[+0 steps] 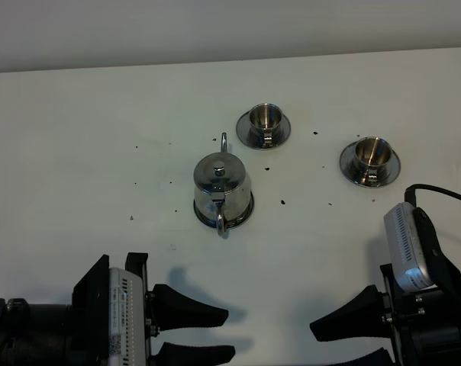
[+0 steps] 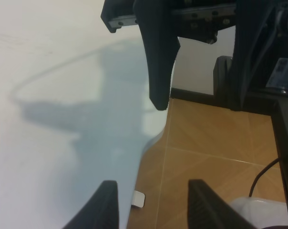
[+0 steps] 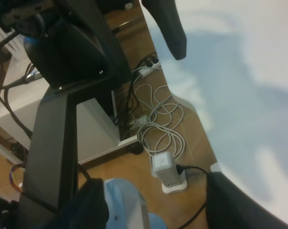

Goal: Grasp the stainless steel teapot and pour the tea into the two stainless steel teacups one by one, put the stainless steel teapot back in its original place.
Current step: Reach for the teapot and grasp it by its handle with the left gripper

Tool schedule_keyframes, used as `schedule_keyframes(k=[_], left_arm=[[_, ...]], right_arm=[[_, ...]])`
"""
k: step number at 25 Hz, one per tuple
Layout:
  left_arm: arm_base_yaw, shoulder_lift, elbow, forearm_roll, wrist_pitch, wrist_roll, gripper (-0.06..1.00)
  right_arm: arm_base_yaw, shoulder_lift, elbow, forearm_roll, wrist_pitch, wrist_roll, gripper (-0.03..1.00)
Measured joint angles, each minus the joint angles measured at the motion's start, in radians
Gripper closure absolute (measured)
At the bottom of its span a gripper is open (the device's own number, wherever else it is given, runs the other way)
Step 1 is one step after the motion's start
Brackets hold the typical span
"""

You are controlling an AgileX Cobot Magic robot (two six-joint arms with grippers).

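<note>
Both empty, the left gripper stands half open and the right gripper open. The teapot sits on the table well ahead of them, loop handle facing them; a square, level grip on that handle should serve best.

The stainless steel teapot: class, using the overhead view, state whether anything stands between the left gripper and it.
Nothing visible does. Only bare white table lies between the open left gripper and the stainless steel teapot; both teacups stand farther back.
</note>
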Motion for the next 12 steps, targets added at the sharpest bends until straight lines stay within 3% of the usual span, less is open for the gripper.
schedule_keyframes(k=[12], left_arm=[[0.0, 0.0, 0.0, 0.0, -0.001, 0.0, 0.57]], right_arm=[[0.0, 0.0, 0.0, 0.0, 0.0, 0.007, 0.51]])
